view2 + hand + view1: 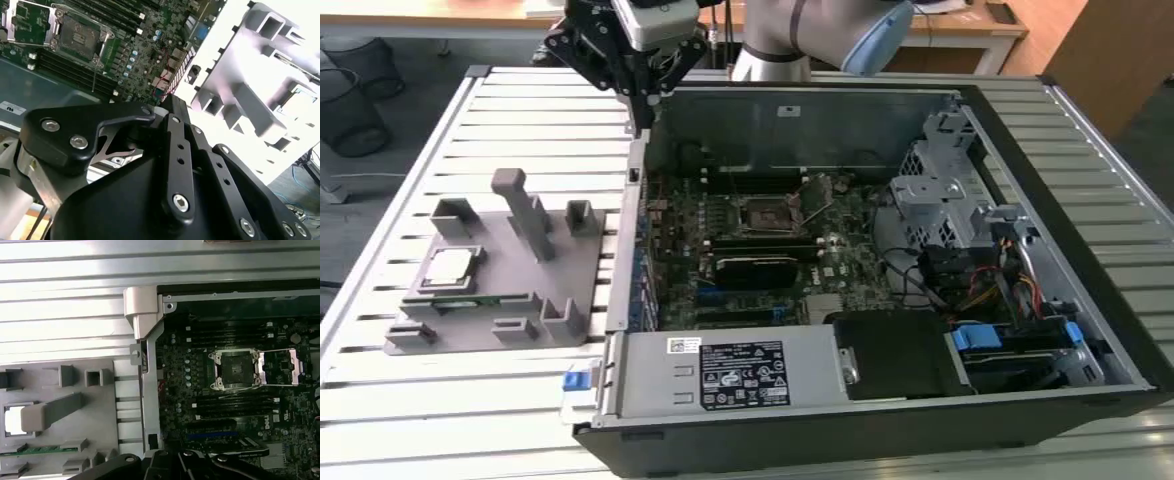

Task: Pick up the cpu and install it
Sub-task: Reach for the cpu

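The cpu [450, 268], a small silvery square chip, lies flat in a recess of the grey fixture [494, 300] at the exterior view's left. In the first wrist view the cpu [14, 420] is a bright square partly behind a grey post. My gripper [644, 88] hangs above the back left corner of the open computer case [881, 425], well away from the cpu. The silver-framed socket [767, 212] sits on the green motherboard inside the case, its frame raised to one side in the first wrist view [235, 371]. The gripper's black linkage [175, 165] fills the near part of the second wrist view.
A thin green circuit strip [40, 450] rests in the fixture beside the cpu. Several upright grey posts [527, 210] rise from the fixture. The case holds a power supply [747, 375], drive cages [947, 190] and cables. Everything stands on a slatted metal table [520, 120].
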Robot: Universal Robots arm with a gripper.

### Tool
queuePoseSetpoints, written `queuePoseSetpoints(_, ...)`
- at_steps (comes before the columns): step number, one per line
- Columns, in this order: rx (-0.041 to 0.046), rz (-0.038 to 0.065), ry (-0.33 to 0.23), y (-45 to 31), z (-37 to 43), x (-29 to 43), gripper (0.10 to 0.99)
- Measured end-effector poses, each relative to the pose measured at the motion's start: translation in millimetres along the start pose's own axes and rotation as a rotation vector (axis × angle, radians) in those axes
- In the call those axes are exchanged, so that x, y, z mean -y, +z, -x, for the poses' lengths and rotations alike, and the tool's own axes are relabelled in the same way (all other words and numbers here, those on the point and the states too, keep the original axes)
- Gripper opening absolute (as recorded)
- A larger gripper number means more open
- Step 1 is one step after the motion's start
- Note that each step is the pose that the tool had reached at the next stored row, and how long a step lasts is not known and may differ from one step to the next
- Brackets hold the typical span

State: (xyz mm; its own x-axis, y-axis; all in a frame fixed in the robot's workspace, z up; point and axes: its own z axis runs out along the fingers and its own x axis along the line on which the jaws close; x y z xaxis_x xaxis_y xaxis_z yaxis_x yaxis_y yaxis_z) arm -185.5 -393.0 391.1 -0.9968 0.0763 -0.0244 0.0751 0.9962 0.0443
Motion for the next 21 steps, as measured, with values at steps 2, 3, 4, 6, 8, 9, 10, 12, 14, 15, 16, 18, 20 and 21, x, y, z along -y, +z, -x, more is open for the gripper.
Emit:
queuePoseSetpoints(2,0.0,0.0,0.0,0.0,-2.9,-0.2,0.106)
queuePoseSetpoints(3,0.0001,0.0,0.0,0.1,-4.3,-0.3,0.106)
queuePoseSetpoints(4,0.0,0.0,0.0,0.0,-5.7,-0.4,0.106)
queuePoseSetpoints(6,0.0001,0.0,0.0,0.1,-8.4,-0.6,0.106)
queuePoseSetpoints(8,0.0001,0.0,0.0,0.1,-11.1,-0.8,0.106)
queuePoseSetpoints(9,0.0001,0.0,0.0,0.2,-12.4,-0.9,0.106)
queuePoseSetpoints(10,0.0,0.0,0.0,0.1,-13.8,-0.9,0.106)
queuePoseSetpoints(12,0.0,0.0,0.0,0.1,-16.3,-0.9,0.106)
queuePoseSetpoints(14,0.0001,0.0,0.0,0.2,-18.7,-1.0,0.106)
queuePoseSetpoints(15,0.0001,0.0,0.0,0.2,-19.9,-1.0,0.106)
queuePoseSetpoints(16,0.0001,0.0,0.0,0.2,-21.1,-1.1,0.106)
queuePoseSetpoints(18,0.0001,0.0,0.0,0.3,-23.6,-1.2,0.106)
queuePoseSetpoints(20,0.0001,0.0,0.0,0.3,-26.1,-1.4,0.106)
queuePoseSetpoints(21,0.0,0.0,0.0,0.3,-27.4,-1.5,0.106)
